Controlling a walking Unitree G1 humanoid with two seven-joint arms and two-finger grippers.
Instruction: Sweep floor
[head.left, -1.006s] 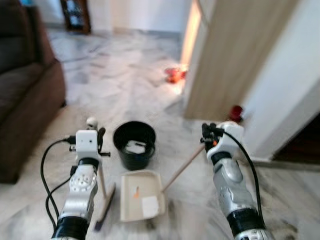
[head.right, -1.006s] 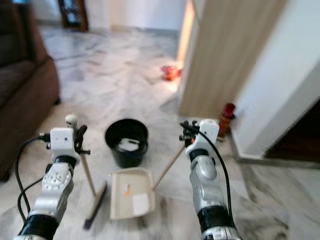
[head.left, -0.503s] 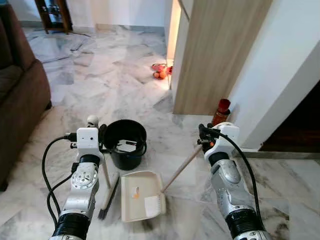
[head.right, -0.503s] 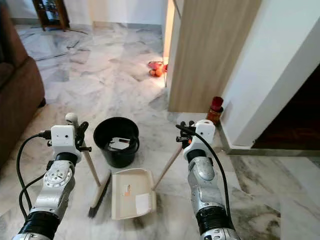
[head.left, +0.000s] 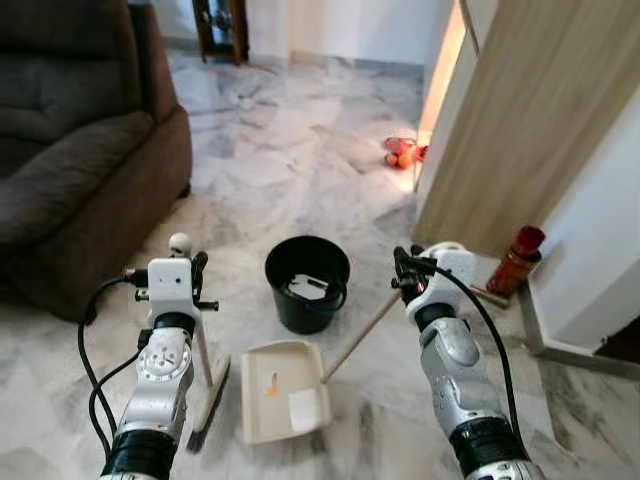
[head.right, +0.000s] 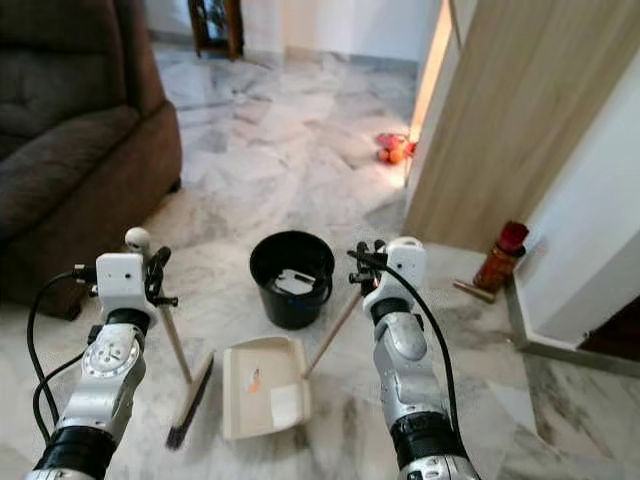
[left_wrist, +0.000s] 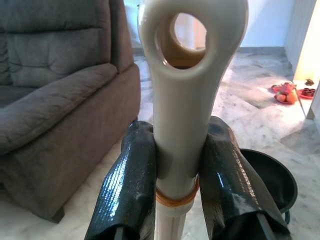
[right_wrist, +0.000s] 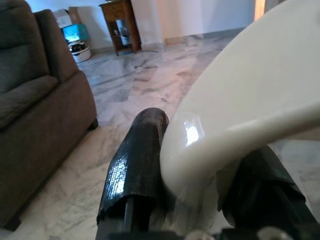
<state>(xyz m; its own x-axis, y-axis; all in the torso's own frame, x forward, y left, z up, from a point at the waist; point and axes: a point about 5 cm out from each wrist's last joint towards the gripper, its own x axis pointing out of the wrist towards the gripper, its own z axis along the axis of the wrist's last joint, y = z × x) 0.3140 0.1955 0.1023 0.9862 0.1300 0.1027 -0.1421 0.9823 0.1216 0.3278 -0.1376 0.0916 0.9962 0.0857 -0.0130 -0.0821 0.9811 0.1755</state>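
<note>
We record 2 arms raised over a marble floor. Left gripper: its 2 black fingers are clamped on the cream handle of the broom, just below the handle's looped end; the handle runs down and slightly right to the dark brush head, which rests on the floor at near left. Right gripper: its fingers are pressed against both sides of the curved cream grip of the dustpan, so we take it as closed on that grip; from the grip a wooden stick slopes down and left to the pan. The pan lies flat on the floor at near centre, just right of the brush head, and carries 1 small orange scrap and 1 pale paper-like piece. Black bucket: upright on the floor, just beyond the pan, between the 2 arms, with some pale litter inside. Brown sofa: far left. Wooden panel: far right, with a red bottle standing at its base beside the white wall. Small red and orange items: on the floor in the far doorway gap; we cannot tell what they are.
</note>
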